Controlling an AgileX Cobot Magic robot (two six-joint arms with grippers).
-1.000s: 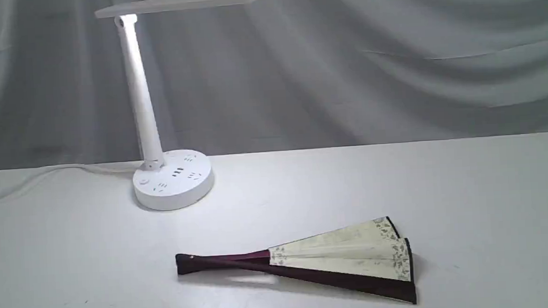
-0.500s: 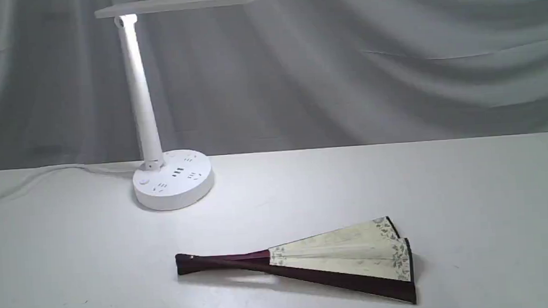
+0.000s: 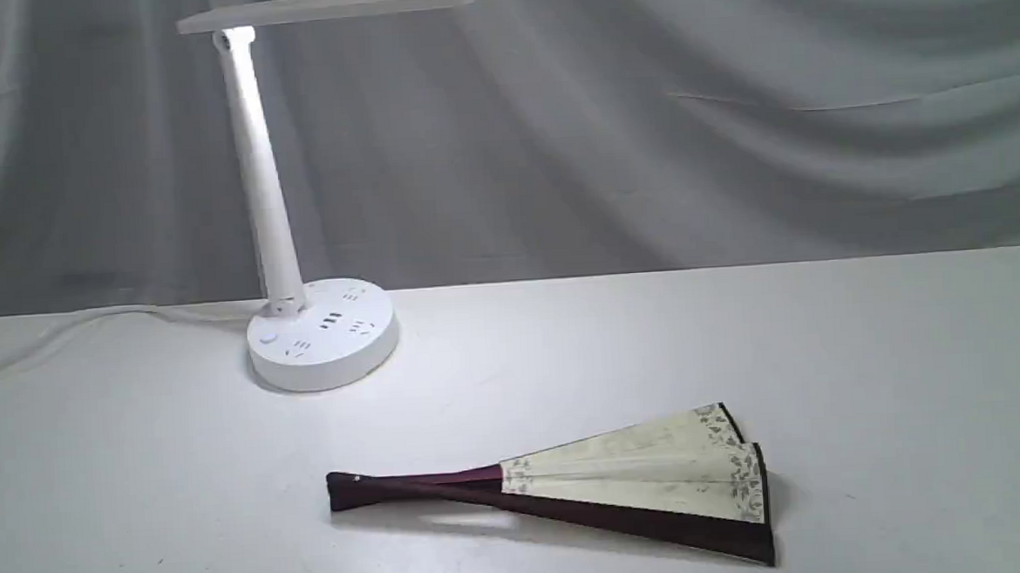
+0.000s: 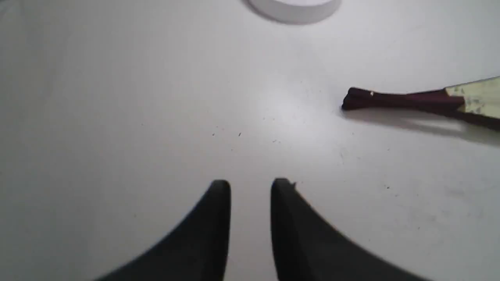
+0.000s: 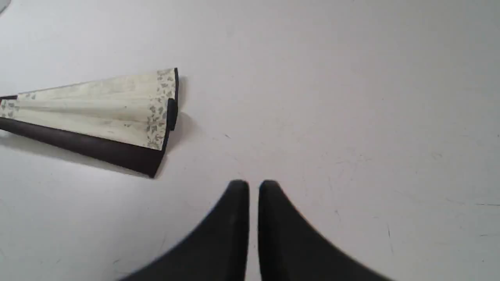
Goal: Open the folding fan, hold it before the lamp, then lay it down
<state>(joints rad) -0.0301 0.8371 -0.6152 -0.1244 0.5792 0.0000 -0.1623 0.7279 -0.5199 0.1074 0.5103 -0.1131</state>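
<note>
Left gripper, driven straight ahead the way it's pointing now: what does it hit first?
Probably bare table: the left gripper aims down at plain tabletop. Farther along that line sits the base of the lamp; the pivot end of the folding fan lies off to one side. Depth is unclear.

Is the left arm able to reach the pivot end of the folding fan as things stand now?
Probably yes: only bare table lies between the left claw and the pivot end of the folding fan; the lamp stands well aside.

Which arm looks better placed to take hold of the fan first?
Probably the right: the folding fan's wide end lies close to the right fingers. The left fingers sit farther from its handle end.
</note>
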